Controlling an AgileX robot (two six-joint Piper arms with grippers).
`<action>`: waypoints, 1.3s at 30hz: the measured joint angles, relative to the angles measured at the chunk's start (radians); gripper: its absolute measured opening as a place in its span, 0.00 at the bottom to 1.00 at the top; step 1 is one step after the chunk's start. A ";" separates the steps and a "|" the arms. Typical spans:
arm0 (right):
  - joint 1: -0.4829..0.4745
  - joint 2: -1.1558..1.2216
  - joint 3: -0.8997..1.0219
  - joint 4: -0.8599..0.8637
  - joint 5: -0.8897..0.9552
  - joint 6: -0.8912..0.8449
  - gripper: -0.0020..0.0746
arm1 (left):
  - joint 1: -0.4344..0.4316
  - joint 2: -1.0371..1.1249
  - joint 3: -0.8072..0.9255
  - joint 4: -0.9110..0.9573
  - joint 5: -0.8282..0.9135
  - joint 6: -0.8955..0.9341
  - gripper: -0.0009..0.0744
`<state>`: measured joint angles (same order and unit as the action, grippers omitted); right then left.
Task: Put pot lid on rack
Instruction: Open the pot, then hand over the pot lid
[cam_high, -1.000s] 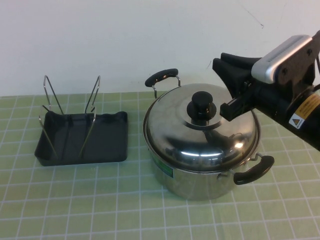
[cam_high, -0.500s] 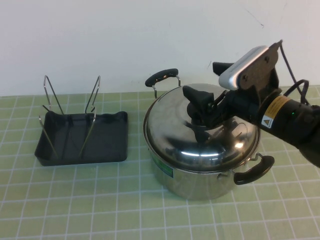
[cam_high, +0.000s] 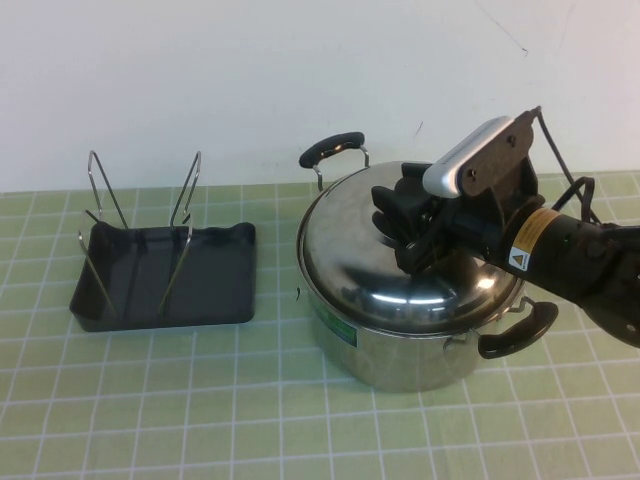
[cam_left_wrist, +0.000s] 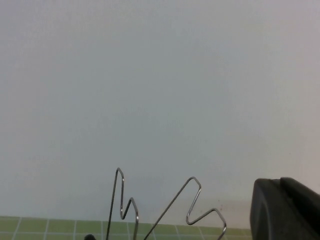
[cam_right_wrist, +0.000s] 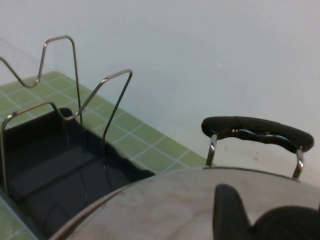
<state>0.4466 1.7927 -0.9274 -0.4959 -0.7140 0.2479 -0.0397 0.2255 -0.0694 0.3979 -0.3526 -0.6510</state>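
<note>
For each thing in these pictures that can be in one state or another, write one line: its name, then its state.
pot lid: seated on the pot, not lifted.
pot: covered, upright on the mat.
rack: empty, wire loops upright in its tray.
right gripper: over the lid's centre, at the knob.
left gripper: only an edge shows, away from the pot.

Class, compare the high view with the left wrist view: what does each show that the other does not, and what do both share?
Only the high view shows the pot, the pot lid on it, and the right gripper at the lid's centre, hiding the knob. It also shows the rack's dark tray.

Only the left wrist view shows part of the left gripper, at the picture's edge.

Both show the rack's wire loops, the green checked table and the pale wall.
</note>
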 joint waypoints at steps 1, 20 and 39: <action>0.000 0.002 0.000 0.000 0.000 0.000 0.46 | 0.000 0.000 0.000 0.002 0.000 -0.015 0.01; 0.000 -0.173 0.000 -0.078 -0.213 0.036 0.46 | 0.000 0.000 0.000 0.242 -0.362 -1.119 0.28; 0.381 -0.240 0.000 -0.229 -0.233 0.201 0.46 | 0.000 0.000 0.000 0.394 -0.447 -1.587 0.93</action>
<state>0.8278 1.5523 -0.9274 -0.7250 -0.9467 0.4484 -0.0397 0.2255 -0.0694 0.7919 -0.7997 -2.2383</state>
